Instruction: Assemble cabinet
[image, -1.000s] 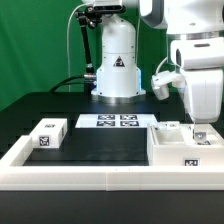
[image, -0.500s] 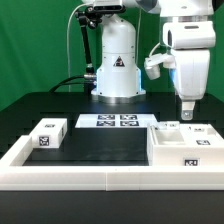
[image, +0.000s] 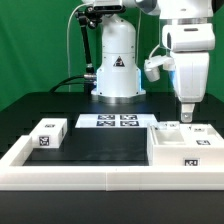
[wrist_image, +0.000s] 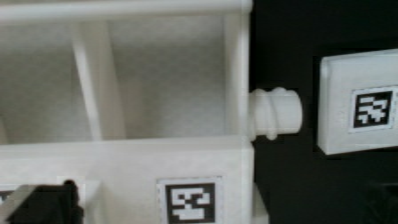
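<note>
Item 1: large white plastic cabinet box body (image: 165, 150). You see it on the black table (image: 100, 148), to the exterior view's right of the marker board (image: 120, 121) and nearer the camera. It lies open side up. The wrist view shows thin white partition walls splitting the cabinet box body (wrist_image: 125, 100) into compartments, and a short ribbed white peg (wrist_image: 276, 110) sticking out of its side wall. One black-and-white square tag (image: 191, 162) sits on its front face.

Item 2: small white rectangular block (image: 206, 133), tagged, just beside the box body on the side away from the marker board.

Item 3: second small white tagged block (image: 47, 134), well to the exterior view's left of the marker board.

Item 4: two-finger gripper (image: 187, 113). It hangs over the box body, touching nothing you can see. One dark finger (wrist_image: 45, 205) shows in the wrist view; the jaws are apart.

Markings: the marker board carries four tags. The white robot base (image: 117, 65) behind it bears a black triangular mark, too small to read.
</note>
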